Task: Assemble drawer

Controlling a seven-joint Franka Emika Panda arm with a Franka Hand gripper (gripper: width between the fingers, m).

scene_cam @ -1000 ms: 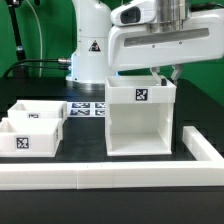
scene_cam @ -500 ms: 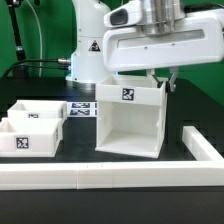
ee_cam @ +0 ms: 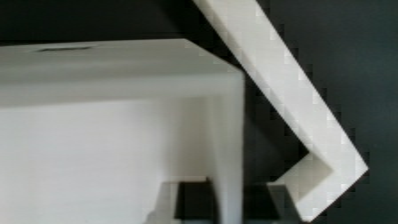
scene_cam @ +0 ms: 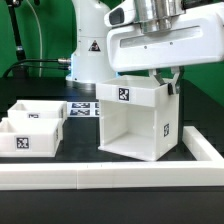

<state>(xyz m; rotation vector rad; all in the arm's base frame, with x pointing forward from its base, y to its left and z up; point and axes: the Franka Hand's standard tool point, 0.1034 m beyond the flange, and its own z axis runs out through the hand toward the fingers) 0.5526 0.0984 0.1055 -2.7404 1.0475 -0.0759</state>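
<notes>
The jaws are closed on the upper side wall of the housing point(scene_cam: 135, 120), which sits just beside the border rail point(scene_cam: 100, 178), skewed to it. Turn slowly, keeping the grip square.

White housing point(scene_cam: 135, 125) bearing a black-and-white square tag point(scene_cam: 124, 95); two white trays point(scene_cam: 38, 112), tagged alike; black table point(scene_cam: 82, 150).

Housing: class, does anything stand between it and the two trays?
Nothing visible does: only bare black table separates the housing from the nearer tray and farther tray; the marker board lies flat further back. The pincer grips the housing's wall.
</notes>
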